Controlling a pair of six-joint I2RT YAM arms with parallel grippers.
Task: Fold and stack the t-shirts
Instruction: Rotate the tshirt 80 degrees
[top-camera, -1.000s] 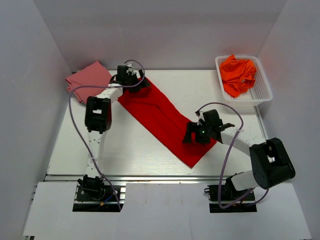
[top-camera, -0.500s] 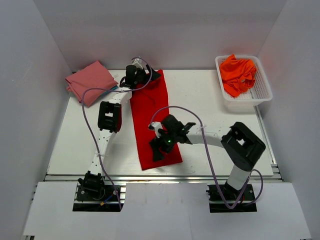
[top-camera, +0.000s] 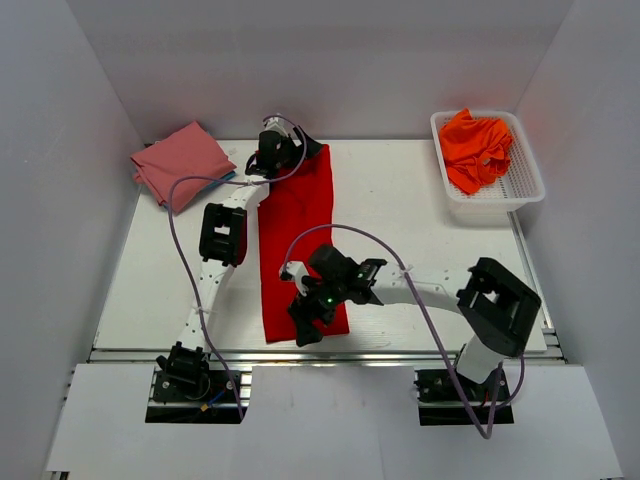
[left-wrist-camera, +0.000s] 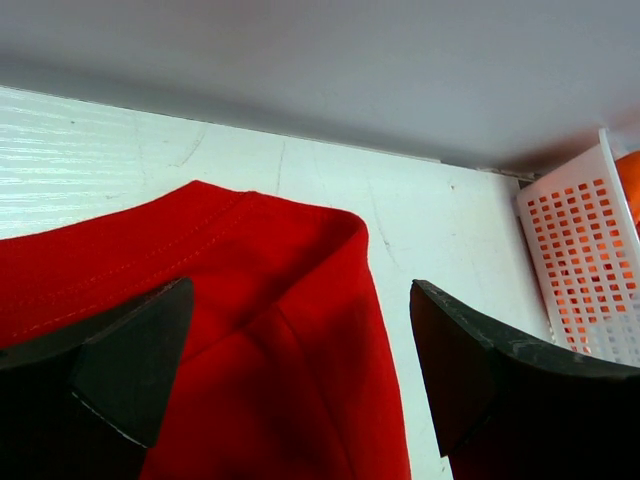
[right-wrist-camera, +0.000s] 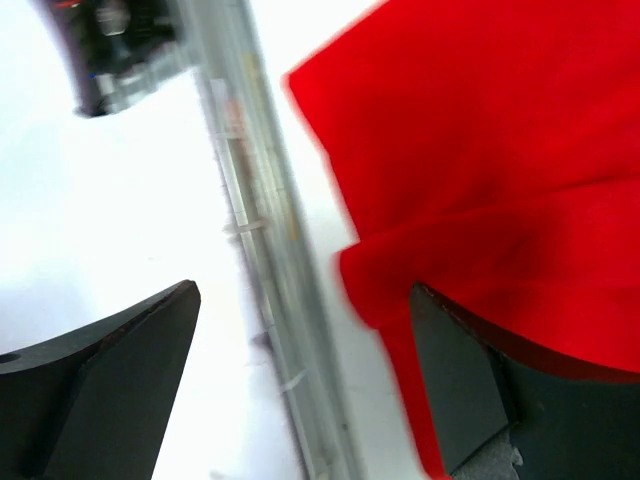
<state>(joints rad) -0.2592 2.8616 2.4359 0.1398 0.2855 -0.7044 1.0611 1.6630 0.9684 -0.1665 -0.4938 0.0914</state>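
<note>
Top view: red t-shirt (top-camera: 295, 225) lies flat on the table (top-camera: 420, 220), folded into a long narrow strip that runs from the left gripper (top-camera: 290, 150) at its far end to the right gripper (top-camera: 303, 322) at its near end.

Left gripper: jaws spread wide, nothing clamped. In the left wrist view the far end of the strip lies under and between the two fingers (left-wrist-camera: 130, 370). A rounded fold corner with a stitched hem sits just ahead of the gap. Bare table lies beyond the corner, and further on is the back wall.

Right gripper: jaws also spread wide, nothing clamped. The right wrist view is blurred. It shows the near corner of the red strip ahead of the gap and reaching under the finger on the right of that view. The metal rail (right-wrist-camera: 255, 230) of the near table edge runs through the gap between the fingers. I cannot tell whether the fingers touch the cloth.

Other shirts:
- pink t-shirt (top-camera: 180, 160), folded, lies near the left gripper on its left, at the table's far left corner, apart from the red strip.
- orange t-shirts (top-camera: 475, 140) sit crumpled in the white mesh basket (top-camera: 525, 185), well apart from both grippers, at the far right corner.
</note>
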